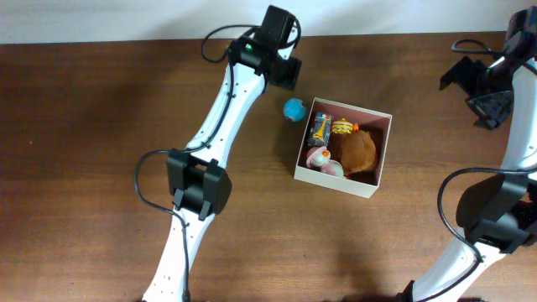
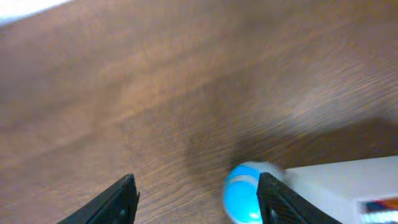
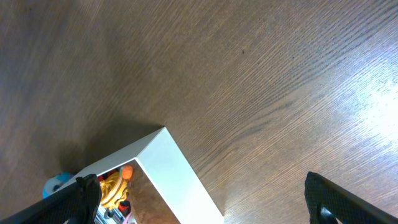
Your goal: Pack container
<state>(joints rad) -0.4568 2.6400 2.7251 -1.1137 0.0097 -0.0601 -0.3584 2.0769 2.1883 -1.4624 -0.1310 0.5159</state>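
Ball (image 2: 242, 199) blurred, cropped beside container (image 2: 336, 180); left end effector (image 2: 198, 194) part open, right end effector (image 3: 200, 190) wide, empty.

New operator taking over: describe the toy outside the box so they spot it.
Find the white box right of table centre. By its top-left corner, overhead view, sits a small ball. It alone is bright blue and outside the box.

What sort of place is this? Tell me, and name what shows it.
Probably a robotics lab test bench rather than a home: a left arm and a right arm work at a wooden table, where a cardboard container of small toys and a blue ball are laid out.
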